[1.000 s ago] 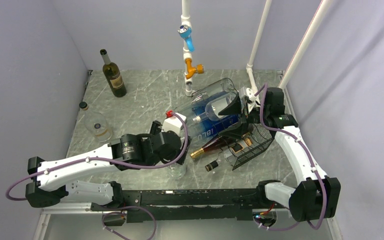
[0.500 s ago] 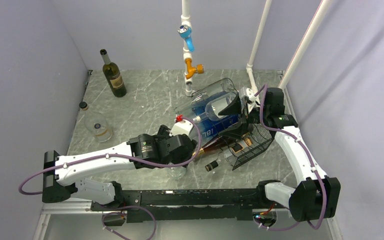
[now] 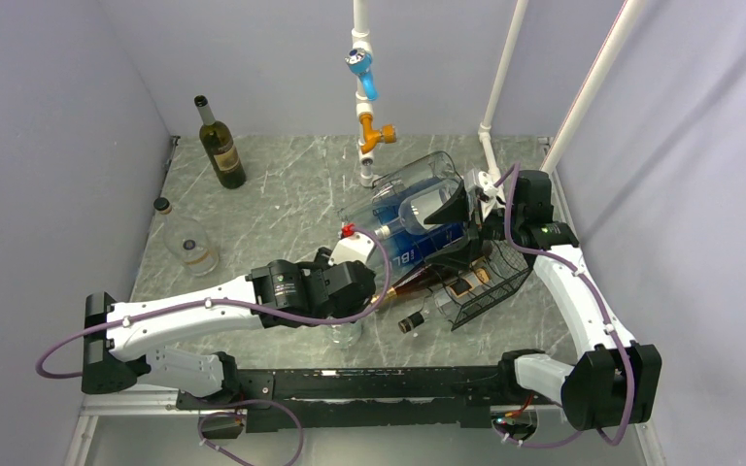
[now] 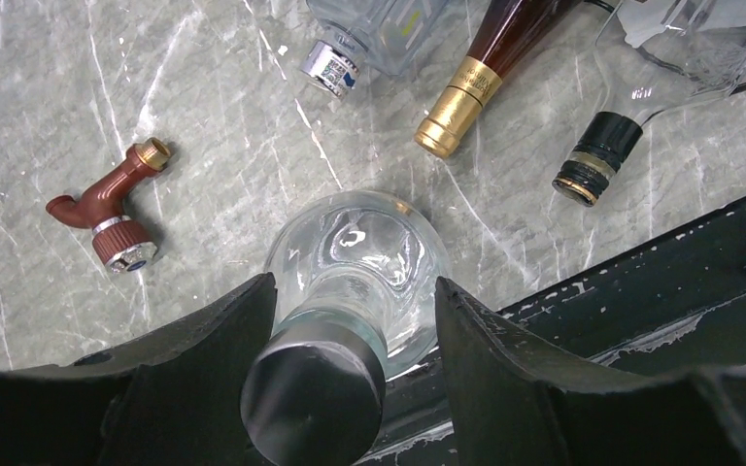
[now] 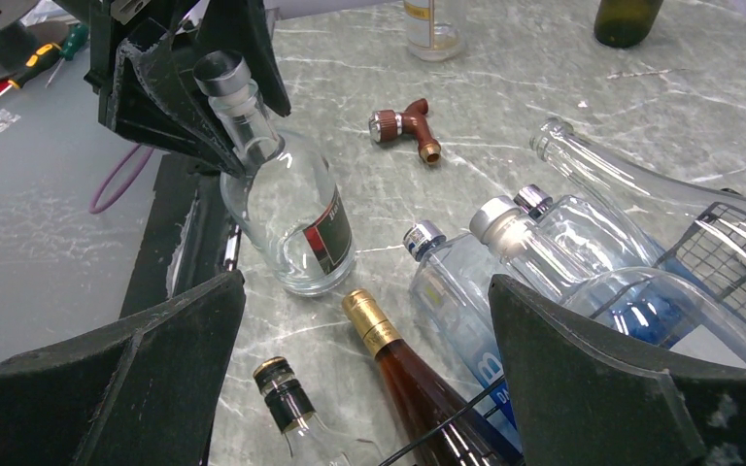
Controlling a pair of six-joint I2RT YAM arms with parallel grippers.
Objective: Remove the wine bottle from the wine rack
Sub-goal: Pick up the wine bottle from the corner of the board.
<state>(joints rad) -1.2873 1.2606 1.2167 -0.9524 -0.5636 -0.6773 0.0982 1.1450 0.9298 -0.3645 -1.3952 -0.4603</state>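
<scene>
Lying neck-out in the rack (image 5: 738,254), the wine bottle (image 5: 416,386) is judged heavy, slick glass — best gripped at its neck. Right gripper (image 5: 364,284) spread; left gripper (image 4: 350,293) flanks a clear bottle (image 5: 291,218), clamping unclear.

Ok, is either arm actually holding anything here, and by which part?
Nothing is gripped yet. The left gripper sets its fingers astride the neck of the upright clear bottle, a gap showing on one side. The right gripper is open and empty.

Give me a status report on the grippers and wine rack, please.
Left gripper astride neck of upright clear bottle, grip unclear; right gripper open, empty. Amber wine bottle lying in wine rack. Blue bottle beside it.
</scene>
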